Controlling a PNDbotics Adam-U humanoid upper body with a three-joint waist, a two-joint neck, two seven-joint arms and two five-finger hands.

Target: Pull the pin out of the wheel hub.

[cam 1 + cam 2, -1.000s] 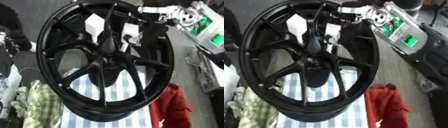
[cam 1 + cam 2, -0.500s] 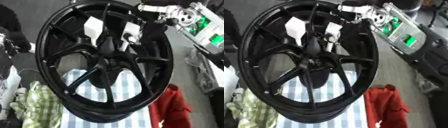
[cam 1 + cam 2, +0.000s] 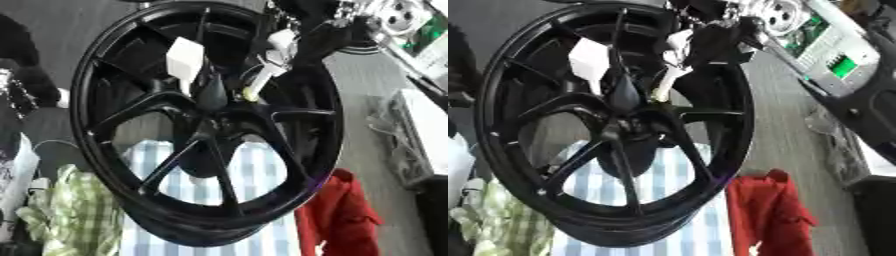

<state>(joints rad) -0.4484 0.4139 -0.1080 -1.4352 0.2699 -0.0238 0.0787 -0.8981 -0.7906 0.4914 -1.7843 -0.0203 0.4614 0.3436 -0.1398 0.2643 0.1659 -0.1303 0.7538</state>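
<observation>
One large black wheel (image 3: pixel 206 125) fills both views, lying on its side, face up, its lower rim on a blue-and-white checked cloth (image 3: pixel 254 175) that covers the surface. A red cloth (image 3: pixel 337 215) lies by its lower right and a green plaid cloth (image 3: pixel 74 215) by its lower left. The hub (image 3: pixel 210 95) sits at the meeting of the spokes, a little above the wheel's middle, with a white block (image 3: pixel 185 59) just above and left of it.

The right hand (image 3: pixel 319 35) comes in from the upper right, over the rim, dark fingers pointing down toward the hub. A pale, slim rod, probably the pin (image 3: pixel 255 85), slants from the hand's white part down to a yellowish tip just right of the hub. The fingers seem gathered around its upper end, but the blur hides whether they clamp it. The left hand shows at the left edge of the left eye view.

As a judgement, the task is midway: the hand is at the pin, but the tip sits close against the hub, so the pull itself looks unfinished. Whether the tip is seated or already free cannot be told.

Against the frame half a second back, the wheel keeps about the same place in view. The arm has risen a little over the rim, and the pin slants more steeply.
</observation>
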